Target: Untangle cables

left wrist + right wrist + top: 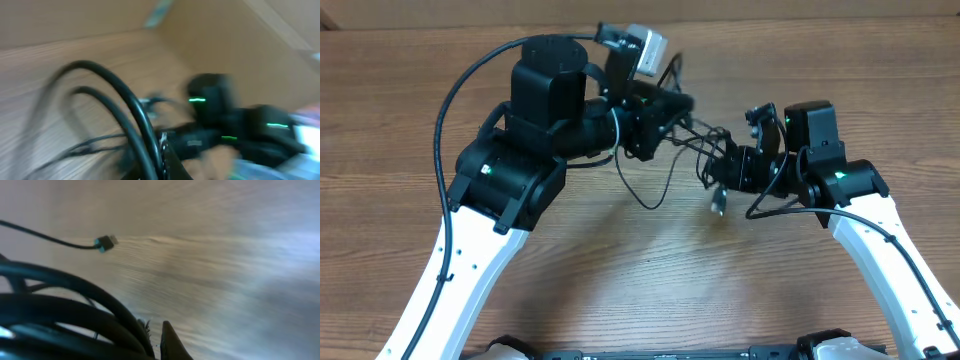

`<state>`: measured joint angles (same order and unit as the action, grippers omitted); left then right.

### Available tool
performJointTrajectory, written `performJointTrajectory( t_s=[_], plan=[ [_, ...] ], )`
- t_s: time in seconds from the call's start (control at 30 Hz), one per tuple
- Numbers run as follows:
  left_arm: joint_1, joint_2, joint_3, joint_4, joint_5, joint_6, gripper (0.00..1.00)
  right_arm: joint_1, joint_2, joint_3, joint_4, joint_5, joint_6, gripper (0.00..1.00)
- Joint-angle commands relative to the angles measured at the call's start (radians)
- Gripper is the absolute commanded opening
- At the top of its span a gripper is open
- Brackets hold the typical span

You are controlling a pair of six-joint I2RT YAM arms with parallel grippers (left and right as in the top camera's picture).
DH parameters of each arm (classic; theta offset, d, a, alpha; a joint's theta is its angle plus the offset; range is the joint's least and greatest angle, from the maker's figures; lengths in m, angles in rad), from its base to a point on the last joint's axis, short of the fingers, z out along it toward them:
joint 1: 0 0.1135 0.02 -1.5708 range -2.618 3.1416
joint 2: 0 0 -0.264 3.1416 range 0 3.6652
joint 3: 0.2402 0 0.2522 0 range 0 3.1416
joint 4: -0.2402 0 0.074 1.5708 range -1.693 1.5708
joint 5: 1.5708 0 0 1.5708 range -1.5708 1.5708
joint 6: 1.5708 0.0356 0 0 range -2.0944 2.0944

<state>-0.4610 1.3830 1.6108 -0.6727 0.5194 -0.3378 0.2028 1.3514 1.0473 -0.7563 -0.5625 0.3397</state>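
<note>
The left hand [665, 112] is clenched on the cables [698, 148], which hang over the table [620, 280] between both hands. Just right of the cables, the right hand [732, 165] is clenched on them too. I think pulling apart slowly is best, so the loops open and no knot tightens.

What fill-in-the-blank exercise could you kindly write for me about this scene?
1. The table is made of ____.
2. The cables stretch between the left gripper and the right gripper, both of which are ____.
3. In the right wrist view, a cable ends in a small ____.
Missing words: wood; shut; plug.
</note>
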Motion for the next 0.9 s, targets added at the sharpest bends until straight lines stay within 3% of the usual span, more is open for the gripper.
performJointTrajectory(
  t_s=[0.0,0.1,0.27,0.63,0.67,0.7,0.8,0.87],
  plan=[
    [0.058,-0.012,0.009,-0.053,-0.321,0.089,0.04,-0.007,0.003,0.020,-0.065,0.216,0.000,0.04],
    [0.134,-0.012,0.009,-0.103,-0.445,0.099,0.04,-0.008,0.003,0.020,-0.141,0.340,0.003,0.04],
    [0.274,-0.012,0.009,-0.134,-0.491,0.106,0.04,-0.008,0.003,0.020,-0.196,0.424,0.004,0.04],
    [0.487,-0.011,0.008,-0.160,-0.480,0.095,0.04,-0.007,0.003,0.020,-0.192,0.325,-0.028,0.04],
    [0.487,-0.011,0.008,-0.170,-0.476,0.094,0.07,-0.007,0.003,0.020,-0.188,0.296,-0.043,0.04],
    [0.487,-0.009,0.008,-0.182,-0.473,0.095,0.18,-0.007,0.003,0.020,-0.183,0.265,-0.060,0.04],
    [0.480,-0.002,0.008,-0.231,-0.438,0.095,0.72,-0.006,0.003,0.020,-0.167,0.167,-0.109,0.04],
    [0.473,0.004,0.007,-0.260,-0.385,0.095,0.78,-0.007,0.003,0.020,-0.153,0.081,-0.148,0.04]
  ],
)
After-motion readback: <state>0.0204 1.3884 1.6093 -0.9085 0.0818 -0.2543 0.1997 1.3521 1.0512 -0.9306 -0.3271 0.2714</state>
